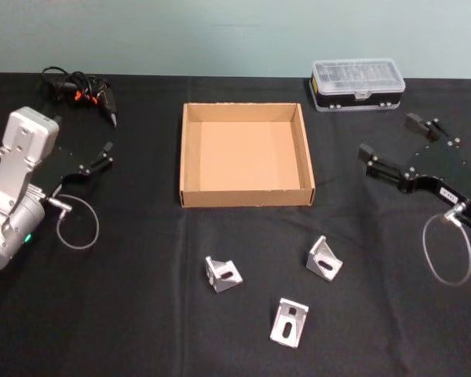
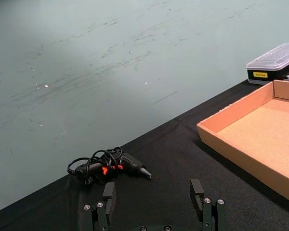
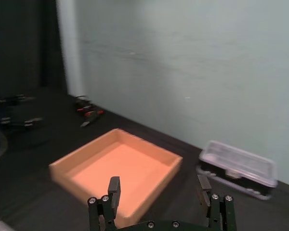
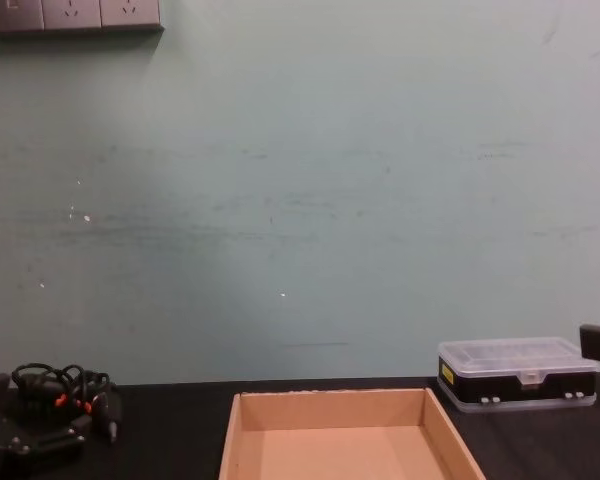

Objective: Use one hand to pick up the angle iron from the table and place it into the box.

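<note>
Three silver angle irons lie on the black table in front of the box: one at the left, one at the right, one nearest me. The tan cardboard box sits mid-table with nothing in it; its walls also show in the wrist views and the chest view. My left gripper hovers open, left of the box. Right of the box, my right gripper is open too. Neither holds anything.
A clear-lidded plastic case stands at the back right. At the back left lies a black corded tool. Thin cable loops hang from both wrists. A pale wall rises behind the table.
</note>
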### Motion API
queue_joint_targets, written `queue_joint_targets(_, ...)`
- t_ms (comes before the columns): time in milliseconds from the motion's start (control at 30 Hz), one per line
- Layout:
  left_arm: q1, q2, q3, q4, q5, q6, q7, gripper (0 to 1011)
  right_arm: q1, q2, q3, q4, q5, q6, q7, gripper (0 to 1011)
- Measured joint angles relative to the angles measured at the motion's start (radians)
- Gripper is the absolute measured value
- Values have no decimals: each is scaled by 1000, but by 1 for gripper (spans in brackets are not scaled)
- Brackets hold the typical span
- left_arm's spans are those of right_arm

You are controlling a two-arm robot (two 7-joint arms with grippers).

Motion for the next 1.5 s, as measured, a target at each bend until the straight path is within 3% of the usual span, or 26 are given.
queue_joint_targets(233,0,0,0,0,0,0,0,1011,-59,53,36,-100,33,33,75,1003)
queue_joint_targets(567,0,0,0,0,0,0,0,1011,-140,105,64,-188,21,67,128,1003)
queue_joint_targets(767,0,0,0,0,0,0,0,1011,-160,98,44,-179,10,101,141,1003)
queue_joint_targets(933,0,0,0,0,0,0,0,1011,-167,74,3,-147,-14,144,147,1003)
queue_joint_targets(1167,0,0,0,0,0,0,0,1011,-165,49,-20,-111,-37,187,147,1003)
queue_joint_targets(1500,0,0,0,0,0,0,0,1011,-149,42,-40,-84,-71,219,160,1003)
